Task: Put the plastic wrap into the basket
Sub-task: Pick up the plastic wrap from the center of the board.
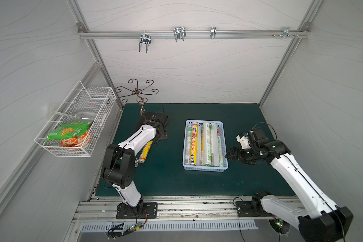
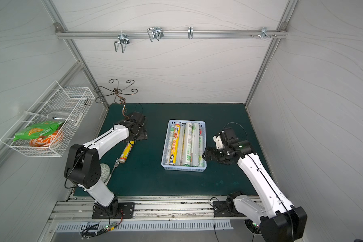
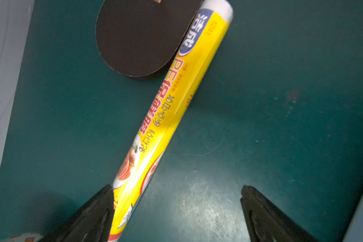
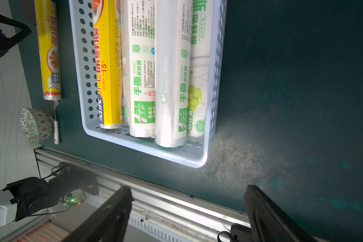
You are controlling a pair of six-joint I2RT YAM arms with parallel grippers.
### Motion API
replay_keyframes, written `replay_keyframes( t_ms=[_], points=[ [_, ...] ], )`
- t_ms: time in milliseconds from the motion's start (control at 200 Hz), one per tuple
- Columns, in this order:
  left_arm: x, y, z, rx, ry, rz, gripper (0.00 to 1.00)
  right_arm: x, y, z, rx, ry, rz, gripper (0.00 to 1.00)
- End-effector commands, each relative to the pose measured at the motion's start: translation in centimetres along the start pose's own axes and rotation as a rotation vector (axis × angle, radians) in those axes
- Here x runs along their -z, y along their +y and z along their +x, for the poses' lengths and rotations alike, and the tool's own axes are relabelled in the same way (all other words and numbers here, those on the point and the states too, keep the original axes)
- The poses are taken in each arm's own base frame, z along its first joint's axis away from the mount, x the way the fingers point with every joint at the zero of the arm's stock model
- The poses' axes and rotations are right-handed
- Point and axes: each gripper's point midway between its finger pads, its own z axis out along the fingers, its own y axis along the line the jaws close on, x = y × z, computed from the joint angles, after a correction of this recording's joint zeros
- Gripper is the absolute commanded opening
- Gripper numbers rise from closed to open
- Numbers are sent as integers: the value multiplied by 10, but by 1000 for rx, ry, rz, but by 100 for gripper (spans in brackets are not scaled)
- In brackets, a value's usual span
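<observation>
The basket [image 4: 155, 155] is smooth pale-blue plastic with a soft sheen. The loose roll [image 3: 176, 100] has a glossy yellow printed wrapper; the film roll [image 4: 169, 83] is bare, shiny and clear. The mat [image 3: 281, 104] is matt dark green, scuffed pale in patches. The wire rack [image 1: 71, 149] looks like white-coated metal.

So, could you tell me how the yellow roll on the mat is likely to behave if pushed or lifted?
The yellow roll is a smooth cylinder lying flat on the mat, so a sideways push would probably roll it. Its glossy label may slip in a grip. It looks straight and stiff, so it should lift level.
</observation>
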Motion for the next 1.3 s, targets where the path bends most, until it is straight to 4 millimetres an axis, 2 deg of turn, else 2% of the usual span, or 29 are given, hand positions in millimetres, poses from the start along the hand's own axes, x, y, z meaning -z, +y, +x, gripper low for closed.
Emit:
replay_keyframes(
  t_ms=[0, 265, 390, 830, 1050, 1296],
  points=[
    [-16, 8, -5, 54, 5, 0, 97, 4, -2, 2, 19, 4, 16, 89],
    [-46, 33, 7, 84, 55, -26, 97, 2, -2, 3, 15, 11, 12, 89],
    [-58, 34, 13, 97, 76, -6, 97, 3, -1, 3, 10, 9, 6, 89],
    [-76, 14, 32, 93, 129, 86, 94, 8, 4, 5, -2, 12, -12, 90],
    [-78, 2, 39, 52, 151, 119, 92, 14, 5, 9, -2, 10, -19, 90],
    [-76, -17, 36, 76, 191, 171, 77, 15, 5, 17, -16, 7, -35, 90]
  ],
)
